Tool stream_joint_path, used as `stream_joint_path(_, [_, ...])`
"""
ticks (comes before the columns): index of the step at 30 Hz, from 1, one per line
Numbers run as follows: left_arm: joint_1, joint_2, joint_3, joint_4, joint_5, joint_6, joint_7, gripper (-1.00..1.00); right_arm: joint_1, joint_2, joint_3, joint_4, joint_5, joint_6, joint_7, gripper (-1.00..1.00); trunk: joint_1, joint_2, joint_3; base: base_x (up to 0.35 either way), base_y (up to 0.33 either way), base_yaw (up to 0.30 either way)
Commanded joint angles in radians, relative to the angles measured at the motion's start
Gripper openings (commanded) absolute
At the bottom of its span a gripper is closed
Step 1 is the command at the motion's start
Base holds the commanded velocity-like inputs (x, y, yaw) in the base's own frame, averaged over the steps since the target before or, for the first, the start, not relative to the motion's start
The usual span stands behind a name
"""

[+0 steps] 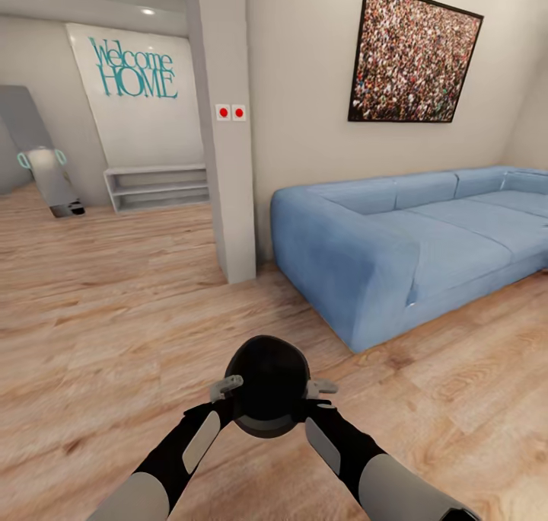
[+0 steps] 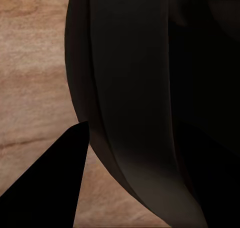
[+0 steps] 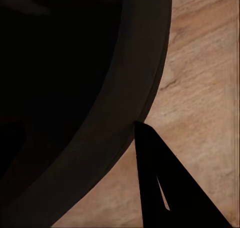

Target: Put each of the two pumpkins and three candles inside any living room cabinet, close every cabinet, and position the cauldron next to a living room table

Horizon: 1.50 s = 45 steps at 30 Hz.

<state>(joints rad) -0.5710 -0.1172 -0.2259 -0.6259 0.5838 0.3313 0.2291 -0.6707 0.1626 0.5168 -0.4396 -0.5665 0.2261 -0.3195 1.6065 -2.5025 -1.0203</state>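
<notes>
Grippers, pair: left gripper (image 1: 227,388) and right gripper (image 1: 320,388), low centre of the head view, one set on each flank of the round-bellied matte black cauldron (image 1: 267,386). Both arms reach inward from the bottom edge, so the pot is squeezed between them rather than pinched by one; judged, its belly is too wide for a single set of fingers. Whether each gripper's own fingers are spread or pressed together cannot be told: only pale tips show beside the pot.

Cauldron: lower centre of the head view, carried in front of the trunk, apparently clear of the floor. In the left wrist view its dark curved wall and rolled rim (image 2: 140,108) sit very close to the lens, with one black finger (image 2: 55,183) at lower left. In the right wrist view the rim's curve (image 3: 125,113) sweeps from the top to the lower left, a black finger (image 3: 160,188) just beside it.

Surroundings: light wooden plank floor (image 1: 91,330); long blue fabric sofa (image 1: 411,239), right of centre; grey square pillar (image 1: 228,125), upper centre; dark-framed speckled picture (image 1: 412,55), upper right; "Welcome HOME" wall lettering (image 1: 135,68), upper left, above a low white shelf unit (image 1: 158,186).

Status, judged: cauldron in transit; the coffee table is yet to be found.
</notes>
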Motion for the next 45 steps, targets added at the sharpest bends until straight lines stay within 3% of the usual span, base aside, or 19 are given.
stream_joint_path(1, [-0.001, 0.022, -0.016, -0.037, 0.031, 0.0, 0.012, -1.0, -0.001, -0.005, 0.032, -0.001, -0.031, 0.001, 0.02, -1.0, -0.001, -0.001, 0.0, -0.042, 0.0, -0.243])
stream_joint_path(28, [-0.001, 0.022, -0.016, -0.037, 0.031, 0.0, 0.012, -1.0, -0.001, -0.005, 0.032, -0.001, -0.031, 0.001, 0.022, -1.0, -0.001, -0.001, 0.014, -0.004, 0.0, -0.248])
stream_joint_path(45, [-0.001, 0.022, -0.015, -0.037, 0.031, 0.0, 0.012, -1.0, -0.001, -0.005, 0.032, -0.001, -0.031, 0.001, 0.022, -1.0, -0.001, -0.001, 0.024, -0.098, 0.0, -0.248])
